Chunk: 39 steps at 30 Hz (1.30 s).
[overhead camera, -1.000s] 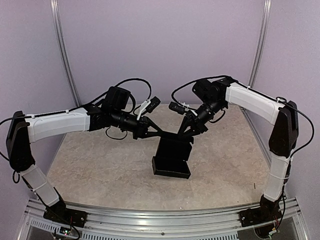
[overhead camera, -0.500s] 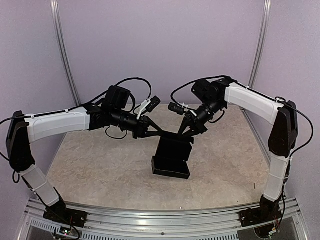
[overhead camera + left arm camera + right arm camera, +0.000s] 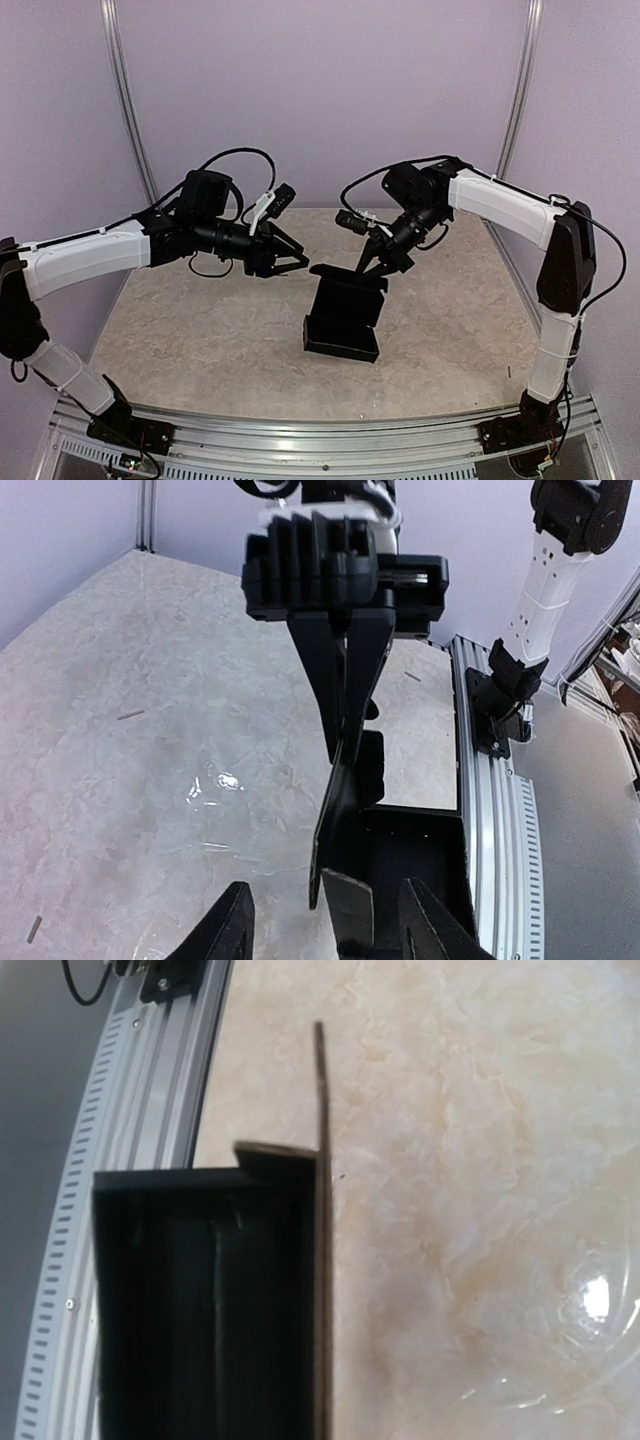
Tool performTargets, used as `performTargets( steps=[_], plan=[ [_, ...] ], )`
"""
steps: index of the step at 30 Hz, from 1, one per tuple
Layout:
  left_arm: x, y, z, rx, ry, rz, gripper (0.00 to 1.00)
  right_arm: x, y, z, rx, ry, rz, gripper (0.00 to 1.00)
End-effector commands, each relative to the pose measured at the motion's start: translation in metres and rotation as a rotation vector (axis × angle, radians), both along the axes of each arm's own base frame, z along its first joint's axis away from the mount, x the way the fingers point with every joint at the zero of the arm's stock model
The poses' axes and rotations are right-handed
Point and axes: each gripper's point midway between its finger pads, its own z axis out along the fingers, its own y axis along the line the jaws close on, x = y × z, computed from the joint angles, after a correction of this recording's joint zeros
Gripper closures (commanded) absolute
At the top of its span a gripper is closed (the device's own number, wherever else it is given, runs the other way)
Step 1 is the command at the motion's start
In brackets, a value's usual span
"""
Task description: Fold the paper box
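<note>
The black paper box (image 3: 343,318) stands on the table between the arms, its open body (image 3: 415,865) facing up and its lid flap (image 3: 345,780) upright. My right gripper (image 3: 373,270) is shut on the top of that flap, and the left wrist view shows its fingers (image 3: 340,695) pinching the card edge-on. My left gripper (image 3: 296,262) hangs open to the left of the box, apart from it, with its fingertips (image 3: 232,928) spread either side of a small side tab (image 3: 350,905). The right wrist view shows the box's dark inside (image 3: 200,1300) and the flap's thin edge (image 3: 322,1110); its own fingers are hidden.
A marbled tabletop (image 3: 200,330) carries the box. An aluminium rail (image 3: 320,440) runs along the near edge and holds the right arm's base (image 3: 500,695). Purple walls close in the back and sides.
My left gripper has opened, let go of the box's flap and drawn back to the left. My right gripper keeps hold of the flap and has closed slightly.
</note>
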Motion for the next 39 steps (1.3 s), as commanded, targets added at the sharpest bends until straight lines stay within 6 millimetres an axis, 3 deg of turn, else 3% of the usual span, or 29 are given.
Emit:
performTargets(
  steps=[1,5,12,19,29,37,39],
  plan=[
    [0.016,0.034,0.033,-0.096,-0.055,0.084,0.52,-0.011,-0.001,0.016,0.037,-0.020,0.018,1.00],
    [0.027,0.031,0.017,-0.052,0.013,0.082,0.58,-0.011,0.001,0.017,0.047,-0.021,0.020,1.00],
    [0.011,0.005,0.000,-0.023,0.059,-0.045,0.72,-0.009,0.003,0.020,0.056,-0.021,0.016,1.00],
    [0.002,-0.004,-0.007,-0.010,0.088,-0.105,0.82,-0.008,0.004,0.021,0.060,-0.022,0.015,1.00],
    [-0.011,-0.014,-0.009,-0.012,0.105,-0.171,0.83,-0.007,0.004,0.018,0.052,-0.018,0.008,1.00],
    [0.019,0.012,0.011,-0.046,0.026,-0.018,0.69,-0.011,0.001,0.017,0.051,-0.018,0.017,1.00],
    [0.029,0.012,0.007,-0.026,0.031,0.035,0.68,-0.012,0.001,0.018,0.056,-0.017,0.020,1.00]
  ],
)
